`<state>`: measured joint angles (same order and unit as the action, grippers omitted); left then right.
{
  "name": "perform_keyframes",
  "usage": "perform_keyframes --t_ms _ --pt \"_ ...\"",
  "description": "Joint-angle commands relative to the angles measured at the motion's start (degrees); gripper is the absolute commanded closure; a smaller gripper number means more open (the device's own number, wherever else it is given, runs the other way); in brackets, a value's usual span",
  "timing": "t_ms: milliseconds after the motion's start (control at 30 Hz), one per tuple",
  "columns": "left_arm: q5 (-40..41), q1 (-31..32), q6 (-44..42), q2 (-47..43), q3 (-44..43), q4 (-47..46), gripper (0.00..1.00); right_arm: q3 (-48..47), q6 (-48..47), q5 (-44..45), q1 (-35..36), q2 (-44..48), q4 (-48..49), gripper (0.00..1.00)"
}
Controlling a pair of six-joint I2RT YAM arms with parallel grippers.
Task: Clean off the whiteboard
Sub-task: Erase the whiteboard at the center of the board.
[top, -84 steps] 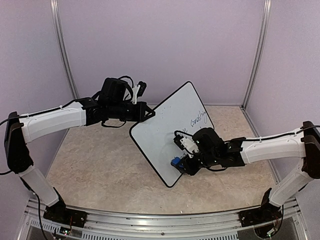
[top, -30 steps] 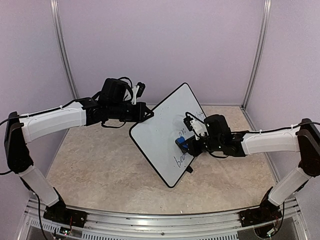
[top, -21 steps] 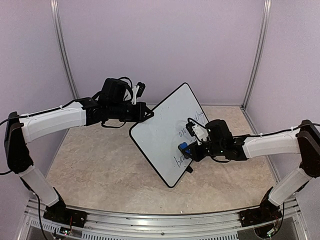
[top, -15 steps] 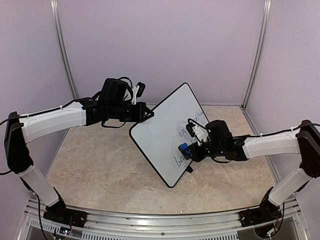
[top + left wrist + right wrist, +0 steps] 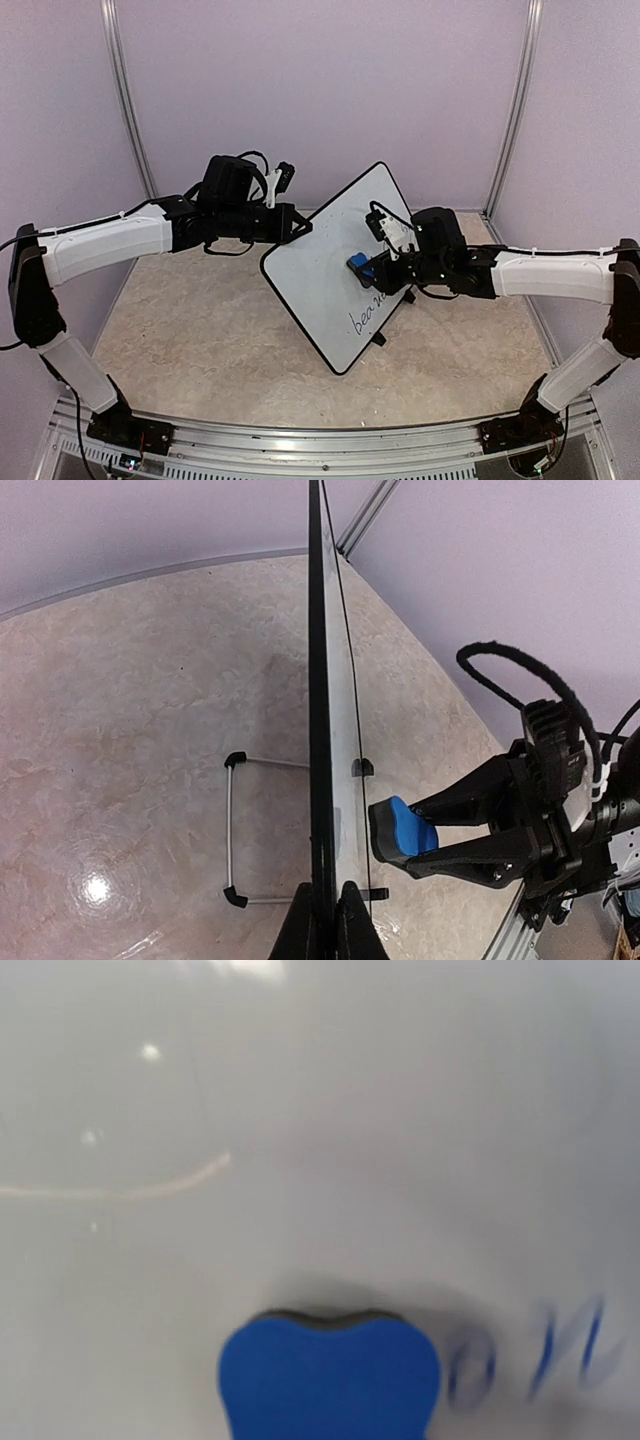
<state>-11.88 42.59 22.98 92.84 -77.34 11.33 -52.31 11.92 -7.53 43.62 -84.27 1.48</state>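
Two tight grips: left pincer (image 5: 325, 920) on thin-rimmed glossy whiteboard (image 5: 318, 275), right pincer (image 5: 432, 842) on heart-shaped blue eraser (image 5: 330, 1375).

- surface (image 5: 200, 330): beige, marbled, with a glossy shine.
- walls (image 5: 320, 90): plain lilac; metal posts (image 5: 518, 100) in the far corners.
- eraser (image 5: 330, 1380): blue, with dark felt edge.

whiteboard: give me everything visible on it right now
The whiteboard is a glossy white panel with a thin black rim, rounded corners and black clip feet, propped steeply on a wire stand. The left gripper pinches its top edge; the right gripper presses a blue eraser against its face. Blue writing shows near the eraser.
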Motion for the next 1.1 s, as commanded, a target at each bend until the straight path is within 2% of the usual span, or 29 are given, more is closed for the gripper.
perform_keyframes --t_ms 0,200,733,1067 --pt "0.75 1.13 -4.30 -0.77 -0.44 -1.84 1.00 -4.43 -2.23 1.95 -0.25 -3.70 -0.98 0.69" --pt "0.98 1.18 -4.53 -1.11 -0.43 -1.67 1.00 -3.79 -2.08 4.37 -0.99 -6.94 -0.88 0.69" --pt "0.96 1.45 -4.44 -1.00 -0.44 -1.75 1.00 6.25 -0.12 4.32 -5.95 -6.83 2.18 0.69" --pt "0.81 1.38 -4.44 -0.84 -0.43 -1.76 1.00 4.51 0.03 -0.19 -6.26 -5.38 2.89 0.70"
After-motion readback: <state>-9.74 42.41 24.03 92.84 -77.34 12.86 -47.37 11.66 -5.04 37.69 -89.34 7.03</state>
